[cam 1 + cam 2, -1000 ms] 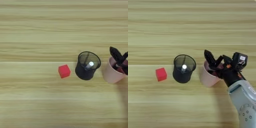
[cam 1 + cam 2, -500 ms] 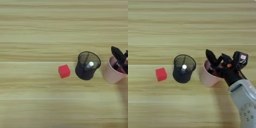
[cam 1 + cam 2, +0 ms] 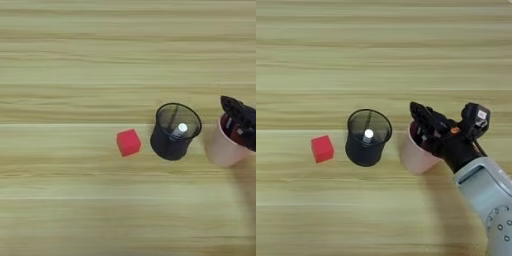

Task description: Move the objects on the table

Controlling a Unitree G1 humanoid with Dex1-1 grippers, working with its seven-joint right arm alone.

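A pale pink cup (image 3: 412, 156) stands right of the table's middle, leaning a little. My right gripper (image 3: 422, 123) reaches in from the right and sits over the cup's mouth, at its rim, hiding most of the inside. In the left eye view the cup (image 3: 220, 149) and the gripper (image 3: 234, 114) are at the right edge. Just left of the cup stands a black mesh holder (image 3: 367, 142), close to it. A dark pen with a white end (image 3: 368, 133) stands inside the holder.
A small red cube (image 3: 322, 148) lies on the wood-grain table (image 3: 381, 60), left of the mesh holder. My silver forearm (image 3: 488, 195) fills the lower right corner.
The gripper has shifted slightly. The holder and the red cube have stayed put.
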